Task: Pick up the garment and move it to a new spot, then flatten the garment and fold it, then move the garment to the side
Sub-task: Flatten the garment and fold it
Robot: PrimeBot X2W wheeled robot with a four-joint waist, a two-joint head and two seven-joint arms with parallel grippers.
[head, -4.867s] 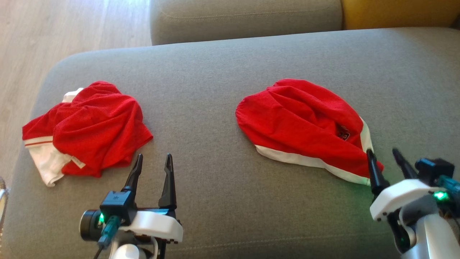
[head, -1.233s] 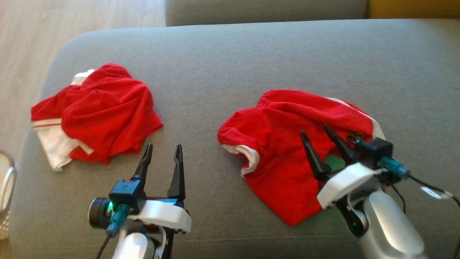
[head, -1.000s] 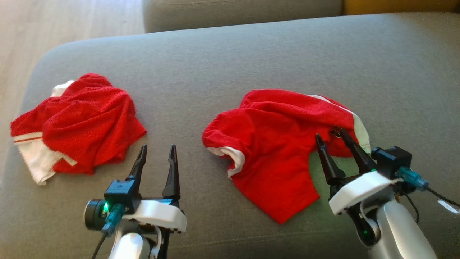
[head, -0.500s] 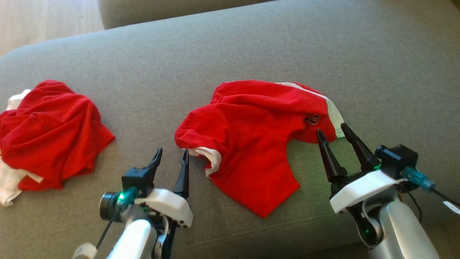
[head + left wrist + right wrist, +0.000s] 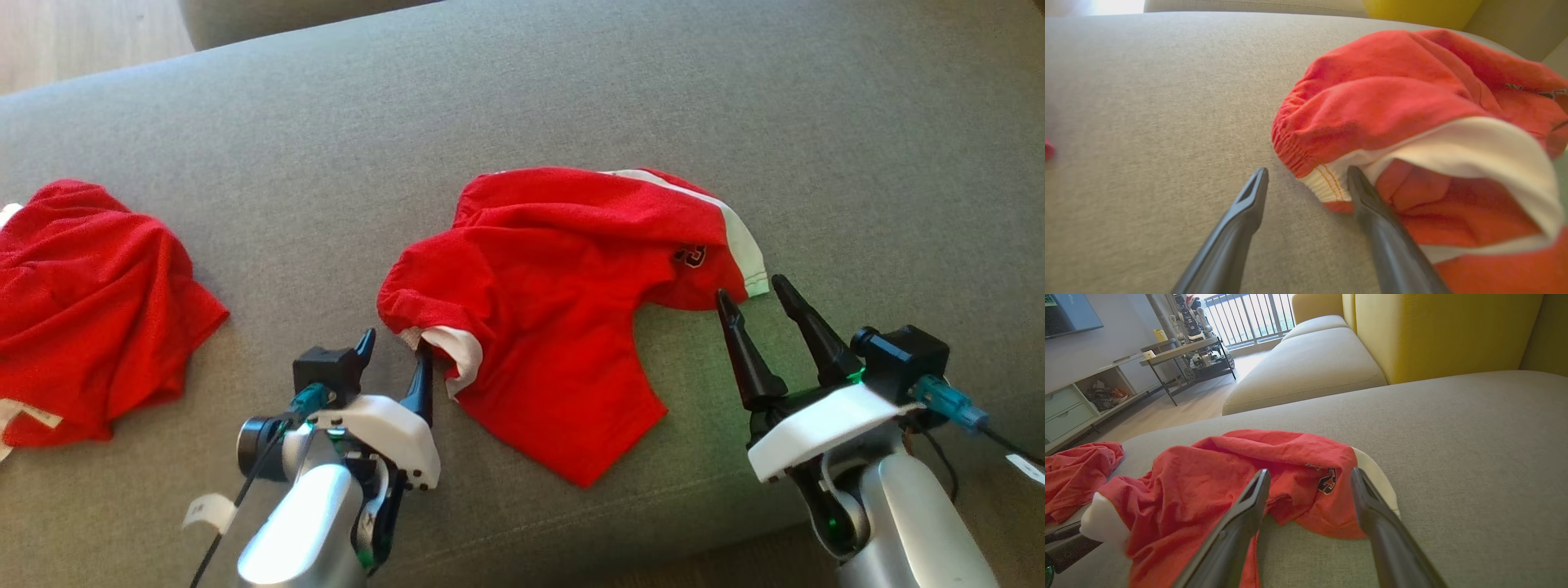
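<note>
Now, at your far left a crumpled red cloth (image 5: 82,302) lies on the grey cushion (image 5: 571,98). Your left gripper (image 5: 397,343) stands wide and empty, its tips at the white-trimmed corner of the garment (image 5: 555,286), which sprawls mid-cushion. Your right gripper (image 5: 749,287), equally spread and empty, points at the logo-side hem, just beside it.

Two claws, both wide open.
The left claw (image 5: 397,343) sits low on the left, its dark fingers pointing up and a bit right. The right claw (image 5: 749,287) sits on the right, fingers spread and leaning left. Neither holds anything.
</note>
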